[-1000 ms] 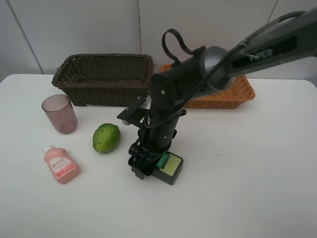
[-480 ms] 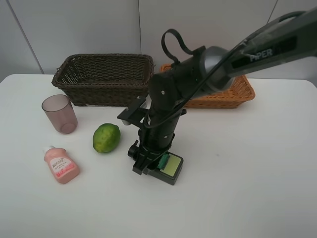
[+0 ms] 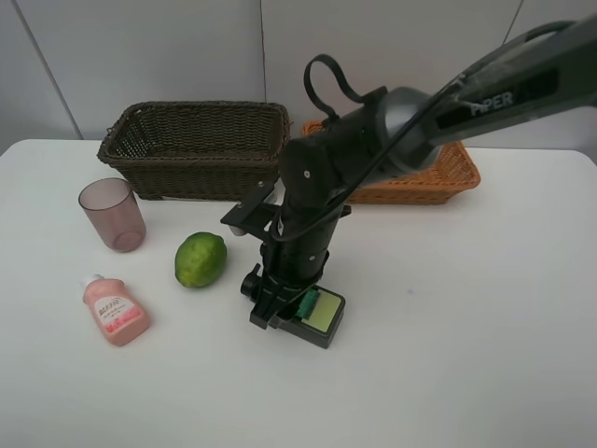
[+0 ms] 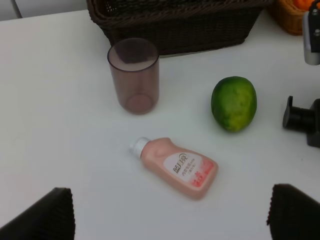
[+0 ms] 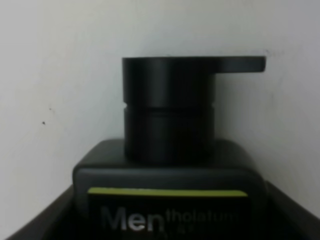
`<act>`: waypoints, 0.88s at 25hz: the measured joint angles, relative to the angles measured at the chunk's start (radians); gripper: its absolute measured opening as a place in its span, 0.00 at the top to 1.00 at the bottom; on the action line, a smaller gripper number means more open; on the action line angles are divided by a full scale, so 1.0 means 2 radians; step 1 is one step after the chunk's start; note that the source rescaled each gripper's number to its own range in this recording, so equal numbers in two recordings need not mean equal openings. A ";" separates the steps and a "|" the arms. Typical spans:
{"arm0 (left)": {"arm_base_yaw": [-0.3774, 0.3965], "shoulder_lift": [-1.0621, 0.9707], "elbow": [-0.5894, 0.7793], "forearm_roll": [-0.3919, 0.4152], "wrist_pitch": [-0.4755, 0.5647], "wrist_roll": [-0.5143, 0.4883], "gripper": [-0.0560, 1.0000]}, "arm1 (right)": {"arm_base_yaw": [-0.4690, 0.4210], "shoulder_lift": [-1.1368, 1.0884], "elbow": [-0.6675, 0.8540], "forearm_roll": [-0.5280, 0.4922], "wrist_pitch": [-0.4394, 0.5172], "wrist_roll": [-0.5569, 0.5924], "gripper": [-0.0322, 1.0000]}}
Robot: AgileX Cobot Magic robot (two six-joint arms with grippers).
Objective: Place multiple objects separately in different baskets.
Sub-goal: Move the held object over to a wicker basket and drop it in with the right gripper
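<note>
R jaws: clamped on the dark green flat Mentholatum bottle [image 3: 322, 313], one jaw each side of its body. The bottle lies flat on the white worktop [image 3: 466, 355], lime-green label up. In the R wrist view its black cap [image 5: 170, 105] points straight ahead out of the jaws, w/ the body filling the gap btwn them.

L jaws: wide apart, nothing btwn them, hanging over the worktop; only the two dark pads [image 4: 45, 215] show. Small pink soap bottle [image 4: 176, 167] lies on its side just ahead of them, approx centred, white cap toward the cup. Translucent mauve cup [image 4: 133, 75] stands upright further ahead, apart from the soap bottle. Green lime [image 4: 233, 102] is also ahead, off to the side nearer the R jaws and close to them, not touching. Dark brown wicker basket [image 4: 175, 20] is furthest ahead, behind cup & lime. Orange-tan basket [image 3: 438, 177] sits beside it, well beyond the R jaws, partly hidden by the R arm.
</note>
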 joint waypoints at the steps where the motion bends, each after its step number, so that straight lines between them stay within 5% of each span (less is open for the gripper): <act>1: 0.000 0.000 0.000 0.000 0.000 0.000 0.00 | 0.000 0.000 0.000 0.000 0.000 0.000 0.79; 10: 0.000 0.000 0.000 0.000 0.000 0.000 0.00 | 0.000 -0.028 -0.017 -0.002 0.012 0.000 0.81; 22: 0.000 0.000 0.000 0.000 0.000 0.000 0.00 | 0.000 -0.063 -0.152 -0.002 0.070 0.013 0.81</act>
